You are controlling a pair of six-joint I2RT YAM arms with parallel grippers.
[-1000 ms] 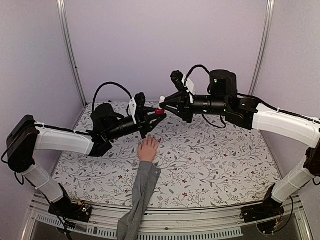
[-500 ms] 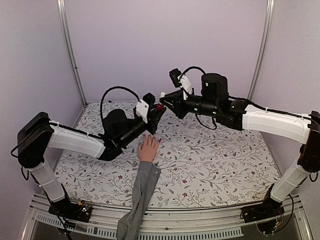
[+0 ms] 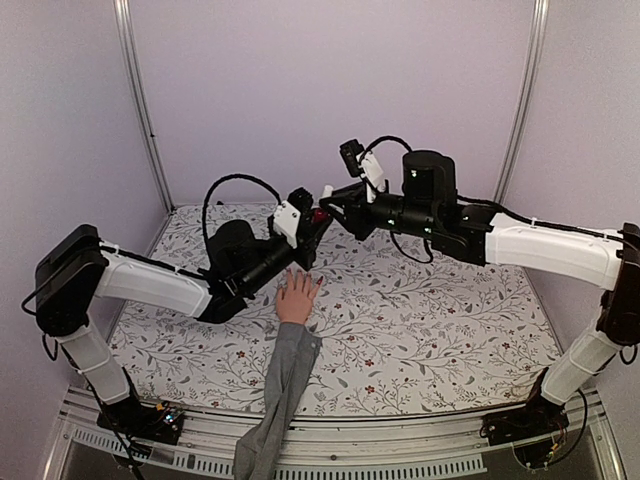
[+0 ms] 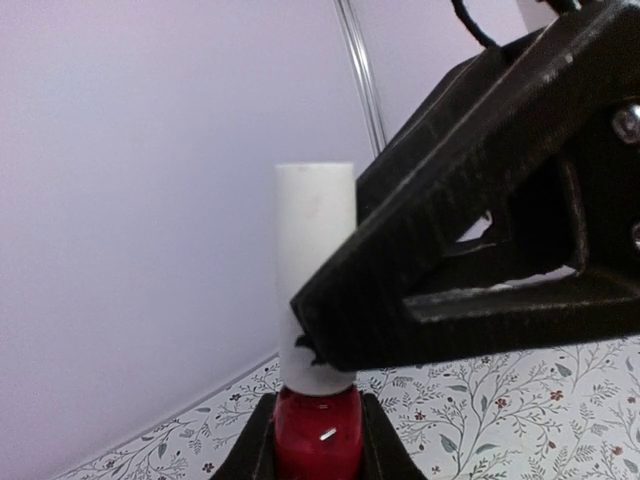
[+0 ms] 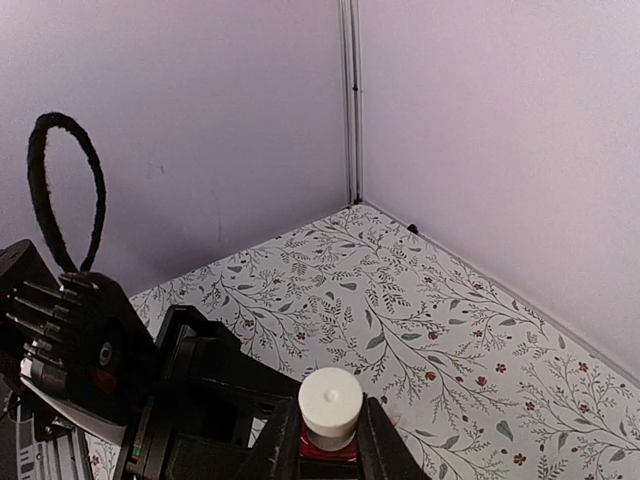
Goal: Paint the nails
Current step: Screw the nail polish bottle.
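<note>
While the cap (image 4: pixel 315 230) sits on the polish bottle (image 4: pixel 318 440), painting looks started | left fingers (image 4: pixel 252 458) clamp it above the mannequin hand (image 3: pixel 296 300) | right fingers (image 4: pixel 470 200) flank cap, grip unclear | you have left: uncapping, any nails (image 3: pixel 303 278) still bare

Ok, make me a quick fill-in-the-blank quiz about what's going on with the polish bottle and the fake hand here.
1. The left gripper is shut on a small ___ bottle.
2. The bottle's cap is ___.
3. The right gripper has a finger on either side of the ___.
4. The fake hand lying on the table wears a ___ sleeve.
Missing words: red; white; cap; grey.
</note>
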